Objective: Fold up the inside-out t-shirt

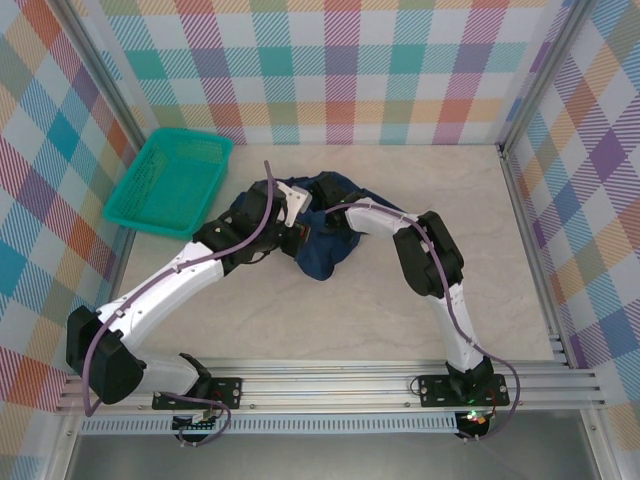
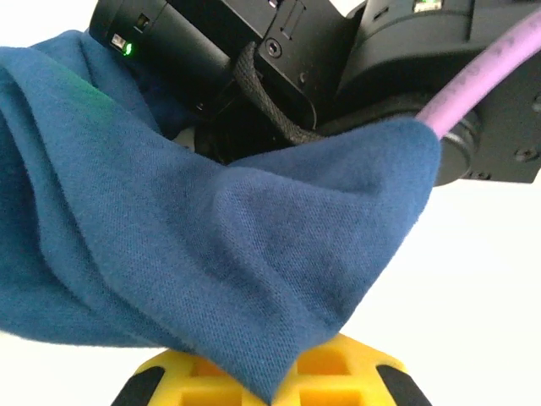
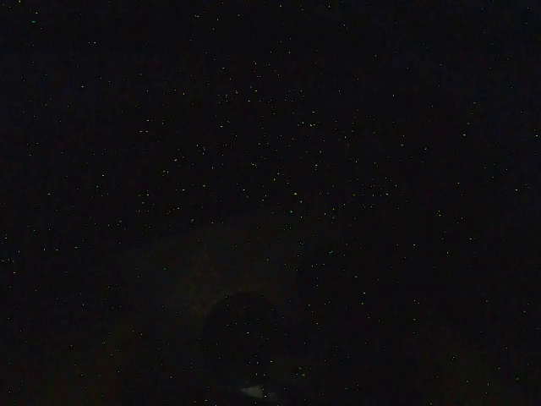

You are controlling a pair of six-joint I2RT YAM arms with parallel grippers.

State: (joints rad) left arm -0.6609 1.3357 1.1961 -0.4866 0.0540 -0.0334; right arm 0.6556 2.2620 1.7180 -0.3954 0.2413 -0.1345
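Observation:
The inside-out t-shirt (image 1: 325,255) lies crumpled in a navy heap at the middle back of the table. Both arms reach into it from either side. My left gripper (image 2: 275,385) is shut on a fold of the t-shirt (image 2: 211,245), the cloth pinched between its yellow fingers (image 2: 363,372) and hanging lifted. In the top view the left gripper (image 1: 296,222) sits at the heap's upper left. The right arm (image 1: 385,215) runs into the cloth from the right. Its gripper is buried inside the shirt, the right wrist view is black, and its jaws stand wide.
A teal mesh basket (image 1: 170,185) stands at the back left, close to the left arm's wrist. The right arm's black wrist and purple cable (image 2: 473,76) hang just behind the lifted cloth. Bare tabletop (image 1: 330,320) stretches in front; checked walls enclose three sides.

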